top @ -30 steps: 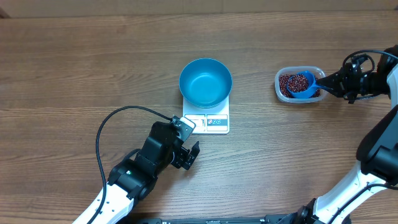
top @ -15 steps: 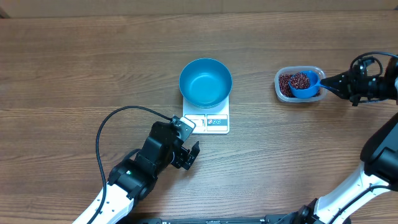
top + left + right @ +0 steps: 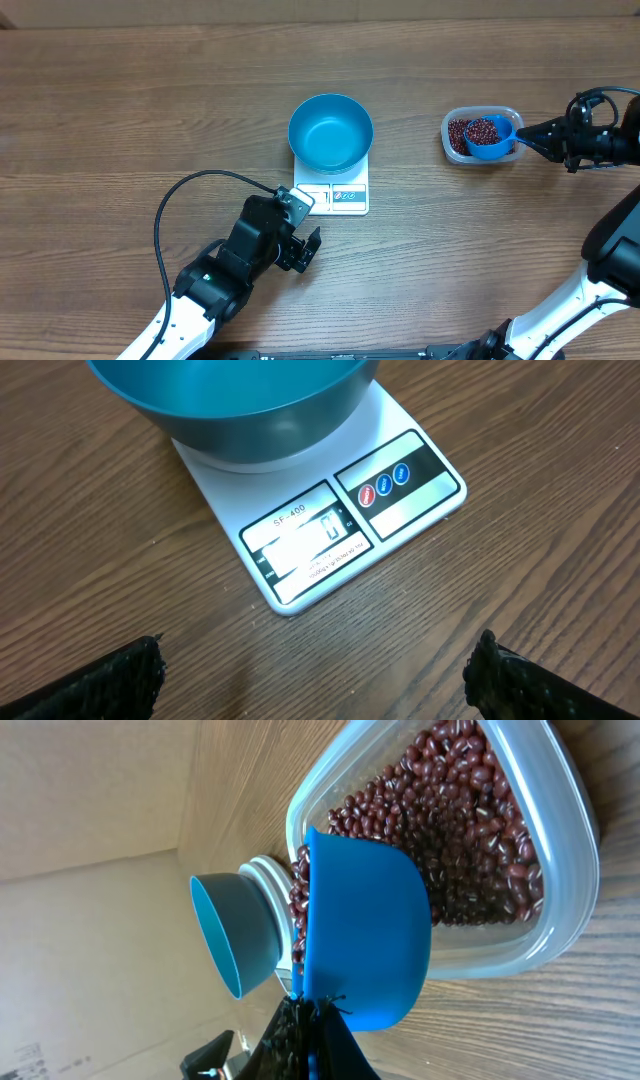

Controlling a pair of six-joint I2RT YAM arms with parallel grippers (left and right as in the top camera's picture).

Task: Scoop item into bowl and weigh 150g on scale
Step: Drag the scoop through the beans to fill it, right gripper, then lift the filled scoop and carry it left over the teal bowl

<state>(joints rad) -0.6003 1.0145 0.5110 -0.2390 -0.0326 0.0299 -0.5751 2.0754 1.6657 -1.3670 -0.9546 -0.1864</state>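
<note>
The blue bowl [image 3: 331, 132] stands empty on the white scale [image 3: 345, 197], mid-table. Small red-brown beans [image 3: 459, 134] fill a clear tub [image 3: 480, 113] at the right. My right gripper [image 3: 527, 136] is shut on the handle of a small blue scoop [image 3: 494, 148], which holds beans over the tub's right side. In the right wrist view the scoop [image 3: 365, 935] hangs before the beans [image 3: 455, 830], with the bowl [image 3: 235, 935] far behind and the gripper [image 3: 315, 1020] pinching the handle. My left gripper [image 3: 305, 250] is open in front of the scale [image 3: 330, 530], below the bowl [image 3: 230, 400].
A black cable [image 3: 170, 205] loops from the left arm over the table. A cardboard wall [image 3: 90, 840] rises behind the table's far edge. Bare wooden tabletop [image 3: 150, 100] lies left of the scale and between scale and tub.
The right gripper has drawn a little to the right, and the scoop has shifted with it toward the tub's right edge, carrying beans. The left arm has not moved.
</note>
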